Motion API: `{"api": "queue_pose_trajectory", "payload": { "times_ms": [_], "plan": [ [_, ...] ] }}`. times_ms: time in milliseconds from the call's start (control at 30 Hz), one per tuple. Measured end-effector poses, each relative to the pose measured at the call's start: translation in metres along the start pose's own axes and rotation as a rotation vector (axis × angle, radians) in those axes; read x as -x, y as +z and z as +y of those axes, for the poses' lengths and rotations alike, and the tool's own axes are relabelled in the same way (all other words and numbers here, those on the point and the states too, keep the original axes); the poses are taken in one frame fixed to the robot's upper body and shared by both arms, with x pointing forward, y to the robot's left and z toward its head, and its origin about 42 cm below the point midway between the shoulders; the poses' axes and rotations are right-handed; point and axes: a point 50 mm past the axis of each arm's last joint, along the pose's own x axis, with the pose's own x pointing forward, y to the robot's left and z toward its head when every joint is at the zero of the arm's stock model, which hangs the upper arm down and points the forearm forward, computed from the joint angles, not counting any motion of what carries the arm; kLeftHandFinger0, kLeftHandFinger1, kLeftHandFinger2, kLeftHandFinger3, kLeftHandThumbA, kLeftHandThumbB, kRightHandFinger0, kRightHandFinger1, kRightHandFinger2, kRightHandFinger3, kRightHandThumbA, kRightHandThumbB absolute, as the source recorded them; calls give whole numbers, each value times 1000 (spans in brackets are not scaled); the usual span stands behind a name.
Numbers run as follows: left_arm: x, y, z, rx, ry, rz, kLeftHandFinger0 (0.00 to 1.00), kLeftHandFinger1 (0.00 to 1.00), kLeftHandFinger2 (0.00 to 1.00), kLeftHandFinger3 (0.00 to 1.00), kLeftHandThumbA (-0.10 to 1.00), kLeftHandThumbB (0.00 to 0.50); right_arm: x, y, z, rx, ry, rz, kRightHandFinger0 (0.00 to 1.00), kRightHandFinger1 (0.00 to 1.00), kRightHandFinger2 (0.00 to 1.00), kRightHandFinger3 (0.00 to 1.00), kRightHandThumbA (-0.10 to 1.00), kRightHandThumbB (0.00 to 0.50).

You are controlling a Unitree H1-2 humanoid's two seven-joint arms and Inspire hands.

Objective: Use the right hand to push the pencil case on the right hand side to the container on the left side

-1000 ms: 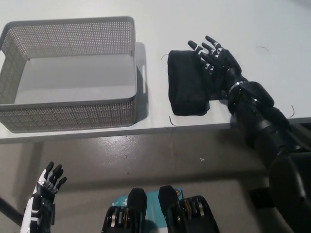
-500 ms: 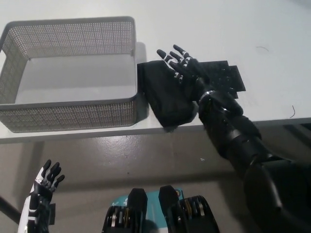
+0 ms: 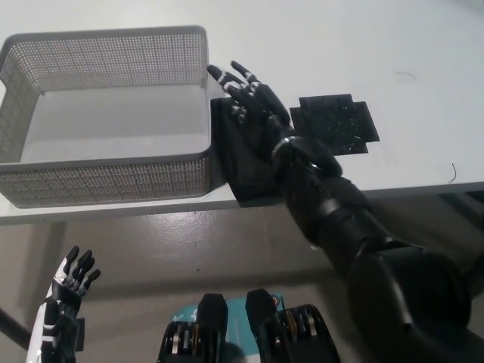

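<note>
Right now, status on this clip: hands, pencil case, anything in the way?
Right hand open, over pencil case. Case against container right wall, near corner overhanging the table edge. Left hand open, low left, idle. Nothing between them.

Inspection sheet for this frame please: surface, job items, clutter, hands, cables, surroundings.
Surface: white table, front edge running across the picture.
Job's things: black pencil case lies against the right wall of the grey mesh container, its near end at the table edge; it is outside the container.
Clutter: flat black patch on the table right of the case; what it is cannot be told.
Hands: right hand open, fingers spread, over the case's far end. Left hand open, idle at lower left, below the table.
Cables: nothing seen; only thin dark thread-like marks on the table.
Surroundings: brownish floor below the table.
</note>
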Motion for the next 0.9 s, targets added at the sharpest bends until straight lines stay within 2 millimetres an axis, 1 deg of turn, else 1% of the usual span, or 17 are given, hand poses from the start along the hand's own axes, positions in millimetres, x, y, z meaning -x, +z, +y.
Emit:
{"api": "queue_pose_trajectory", "payload": {
  "times_ms": [100, 233, 300, 333, 367, 433, 467, 533, 600, 667, 700, 733, 767, 800, 833, 867, 900],
  "plan": [
    [0, 0, 0, -1, 0, -1, 1000, 1000, 1000, 1000, 1000, 450, -1, -2, 12, -43, 4, -3, 1000, 1000, 1000, 1000, 1000, 309],
    [-2, 0, 0, -1, -2, -4, 1000, 1000, 1000, 1000, 1000, 456, -1, -5, 16, -75, -4, -5, 1000, 1000, 1000, 1000, 1000, 302],
    [-4, 1, -1, 1, -5, -9, 1000, 1000, 1000, 1000, 1000, 452, -1, -7, 19, -85, -2, -8, 1000, 1000, 1000, 1000, 1000, 312],
    [-5, 1, -1, 2, -7, -12, 1000, 1000, 1000, 1000, 1000, 451, -1, -7, 20, -89, -2, -11, 1000, 1000, 1000, 1000, 1000, 304],
    [-5, 1, -1, 2, -7, -13, 1000, 1000, 1000, 1000, 1000, 441, -1, -7, 20, -90, -2, -12, 1000, 1000, 1000, 1000, 1000, 300],
    [-5, 1, 0, 1, -6, -13, 1000, 1000, 1000, 1000, 1000, 432, -1, -8, 19, -95, -5, -17, 1000, 1000, 1000, 1000, 1000, 311],
    [-5, 1, 0, 0, -5, -14, 1000, 1000, 1000, 1000, 1000, 427, -1, -8, 19, -97, -5, -18, 1000, 1000, 1000, 1000, 1000, 299],
    [-5, 2, 1, -1, -3, -14, 1000, 1000, 1000, 1000, 1000, 427, -1, -7, 18, -98, -7, -21, 1000, 1000, 1000, 1000, 1000, 306],
    [-5, 2, 1, -2, -3, -14, 1000, 1000, 1000, 1000, 1000, 432, -1, -5, 17, -98, -9, -29, 1000, 1000, 1000, 1000, 1000, 335],
    [-5, 2, 1, -2, -3, -15, 1000, 1000, 1000, 1000, 1000, 444, -1, 0, 14, -96, -7, -51, 1000, 1000, 1000, 1000, 1000, 337],
    [-5, 2, 1, -2, -3, -15, 1000, 1000, 1000, 1000, 1000, 446, -2, 3, 13, -95, -4, -62, 1000, 1000, 1000, 1000, 1000, 331],
    [-5, 2, 1, -2, -3, -15, 1000, 1000, 1000, 1000, 1000, 446, -2, 8, 12, -92, 0, -80, 1000, 1000, 1000, 1000, 1000, 313],
    [-5, 2, 1, -2, -4, -15, 1000, 1000, 1000, 1000, 1000, 447, -3, 13, 11, -89, 4, -99, 1000, 1000, 1000, 1000, 1000, 309],
    [-5, 2, 1, -2, -4, -15, 1000, 1000, 1000, 1000, 1000, 455, -3, 20, 10, -84, 13, -127, 1000, 1000, 1000, 1000, 1000, 290],
    [-5, 2, 1, -1, -5, -15, 1000, 1000, 1000, 1000, 1000, 448, -4, 28, 9, -79, 20, -155, 1000, 1000, 1000, 1000, 1000, 285],
    [-5, 1, 0, -1, -6, -14, 1000, 1000, 1000, 1000, 1000, 447, -4, 34, 8, -74, 26, -181, 1000, 1000, 1000, 1000, 1000, 289],
    [-5, 1, 0, 0, -7, -14, 1000, 1000, 1000, 1000, 1000, 447, -4, 47, 7, -63, 37, -230, 1000, 1000, 1000, 1000, 1000, 289]
  ]
}}
